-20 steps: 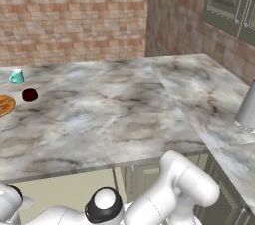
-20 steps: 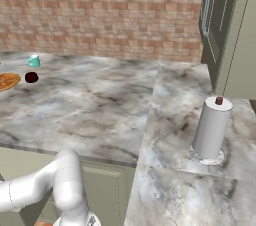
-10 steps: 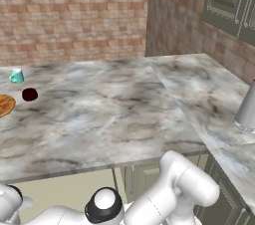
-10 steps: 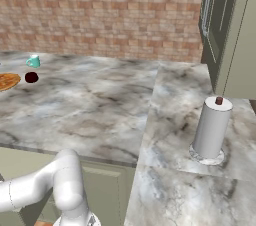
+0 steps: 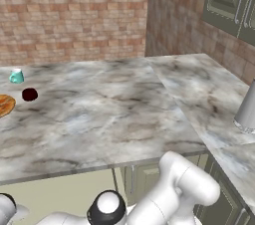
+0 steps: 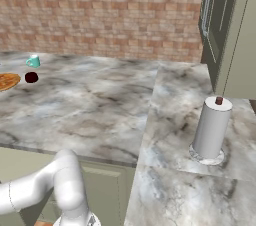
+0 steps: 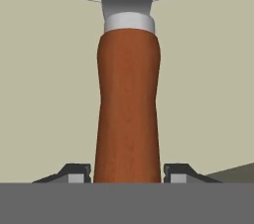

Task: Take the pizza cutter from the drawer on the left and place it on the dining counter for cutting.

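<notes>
In the hand view the pizza cutter [image 7: 128, 104] stands lengthwise in front of me, reddish-brown handle near, silvery collar and round blade at the top. My gripper [image 7: 127, 174] is shut on the handle's near end, one fingertip [image 7: 77, 174] tight against each side. Behind it is the pale beige-green inside of the drawer [image 7: 44, 94]. The marble dining counter [image 5: 109, 114] [image 6: 100, 110] spreads above, and my arm bends down below its front edge.
A teal cup [image 5: 16, 75] [image 6: 33, 61], a dark red ball [image 5: 30, 94] [image 6: 31, 77] and a pizza [image 5: 4, 104] [image 6: 7, 81] sit at the counter's far left. A paper towel roll [image 6: 211, 129] stands on the right wing. Green wall cabinets [image 6: 225, 20] hang at the right.
</notes>
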